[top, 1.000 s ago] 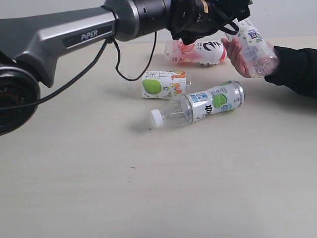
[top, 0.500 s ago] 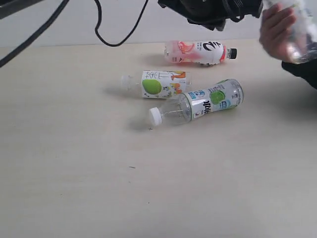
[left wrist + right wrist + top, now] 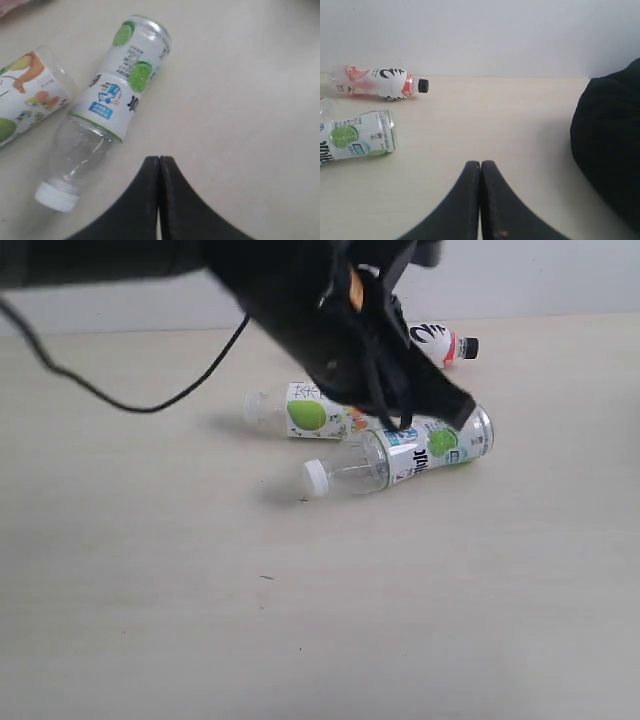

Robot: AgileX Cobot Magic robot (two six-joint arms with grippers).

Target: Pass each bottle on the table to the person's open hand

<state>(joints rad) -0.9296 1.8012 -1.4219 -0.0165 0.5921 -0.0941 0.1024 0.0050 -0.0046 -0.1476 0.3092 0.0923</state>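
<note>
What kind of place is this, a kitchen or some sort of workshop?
Probably a robot test bench, not a kitchen: a pale table against a blank white wall, a black cabled robot arm, and a lime-label bottle, apple-label bottle and pink-label bottle lying on their sides.

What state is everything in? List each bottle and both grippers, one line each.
lime-label bottle: lying on its side, white cap on, not gripped.
apple-label bottle: lying on its side, not gripped.
pink-label bottle: lying on its side, black cap on, not gripped.
left gripper: shut, holding nothing.
right gripper: shut, holding nothing.
</note>
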